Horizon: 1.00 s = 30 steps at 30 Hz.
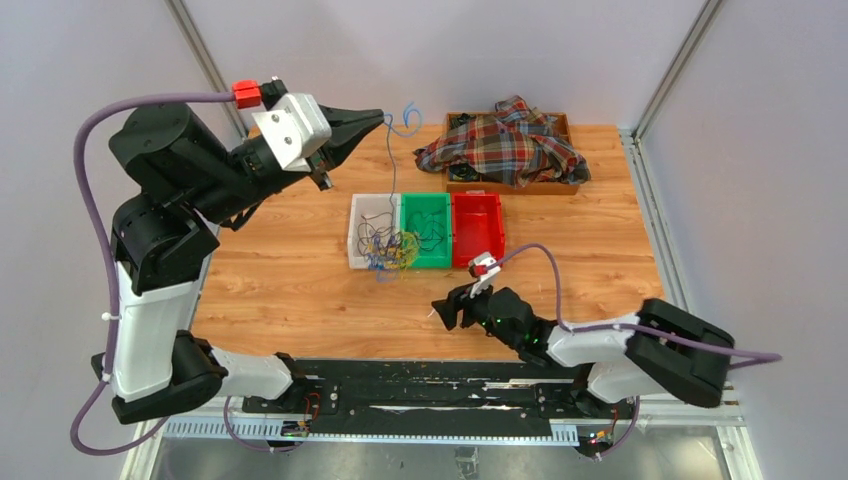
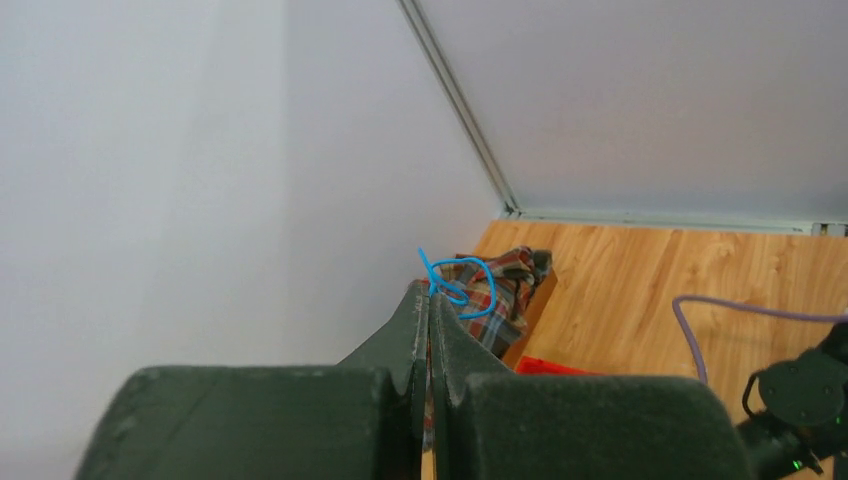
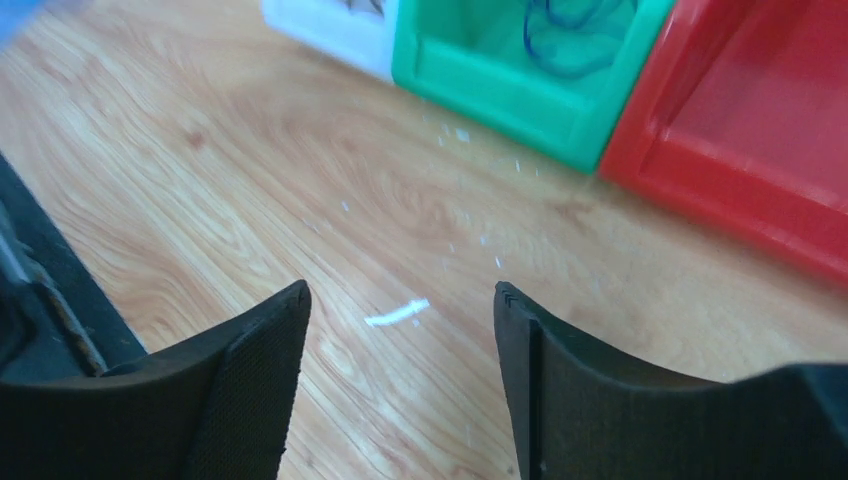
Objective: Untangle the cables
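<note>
The left gripper (image 1: 383,118) (image 2: 430,290) is raised high over the table (image 1: 290,270), its jaws pressed together on a blue cable (image 1: 392,170) (image 2: 427,265). A short curl of that cable sticks out just past the fingertips. The rest hangs straight down below the tips to a tangle of cables (image 1: 390,250), dark, blue and yellow-orange. The tangle sits well below the L gripper, at the near end of the white bin (image 1: 358,215) and spilling over the edge shared w/ the green bin (image 1: 445,262). Ahead of the L tips and to their right, a plaid shirt (image 1: 505,140) (image 2: 510,265) is heaped on a wooden tray (image 1: 500,186). The right gripper (image 1: 445,308) (image 3: 400,300) hangs low near the tabletop, jaws spread wide w/ nothing between them, only bare wood and a small white fleck (image 3: 398,313). Just ahead of the R fingers stands the row of bins: white bin (image 3: 330,25) front-left, green bin (image 3: 490,85) straight ahead, red bin (image 1: 478,225) (image 3: 740,170) front-right. A dark cable (image 3: 570,40) lies coiled in the green one, approx. centre. The R gripper is apart from the tangle, which lies ahead and to its left.
</note>
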Tool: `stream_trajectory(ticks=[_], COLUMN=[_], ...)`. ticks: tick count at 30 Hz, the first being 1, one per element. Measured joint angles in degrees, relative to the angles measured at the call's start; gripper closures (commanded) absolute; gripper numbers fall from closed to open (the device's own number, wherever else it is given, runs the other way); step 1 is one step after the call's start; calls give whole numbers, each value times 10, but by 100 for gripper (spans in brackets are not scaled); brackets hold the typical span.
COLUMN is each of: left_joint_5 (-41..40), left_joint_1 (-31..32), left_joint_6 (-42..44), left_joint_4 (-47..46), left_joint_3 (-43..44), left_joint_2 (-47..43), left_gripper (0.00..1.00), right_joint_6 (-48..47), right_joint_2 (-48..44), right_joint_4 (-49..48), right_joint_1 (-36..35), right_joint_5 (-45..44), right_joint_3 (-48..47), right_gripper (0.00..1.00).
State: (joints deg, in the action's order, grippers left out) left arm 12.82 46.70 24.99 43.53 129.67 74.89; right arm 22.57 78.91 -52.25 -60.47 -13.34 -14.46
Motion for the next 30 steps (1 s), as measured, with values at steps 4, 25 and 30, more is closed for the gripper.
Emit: stream_trajectory(ticks=[4,25,30], left_joint_5=[0,59,84], left_joint_1=[0,0,0], left_joint_6=[-2,-49,-61], left_joint_4=[-2,8,7], left_joint_3=[-66,-137,-120], left_joint_2=[-29,-44,-43], left_gripper=[100,100,100], right_joint_6=[-30,-189,-214], right_joint_2=[-122,-208,-192], right_joint_4=[63,185,185], right_joint_1=[0,-10,-10], right_joint_5=[1,75,29], right_joint_3=[-21,-235,-254], right_gripper=[23,30,33])
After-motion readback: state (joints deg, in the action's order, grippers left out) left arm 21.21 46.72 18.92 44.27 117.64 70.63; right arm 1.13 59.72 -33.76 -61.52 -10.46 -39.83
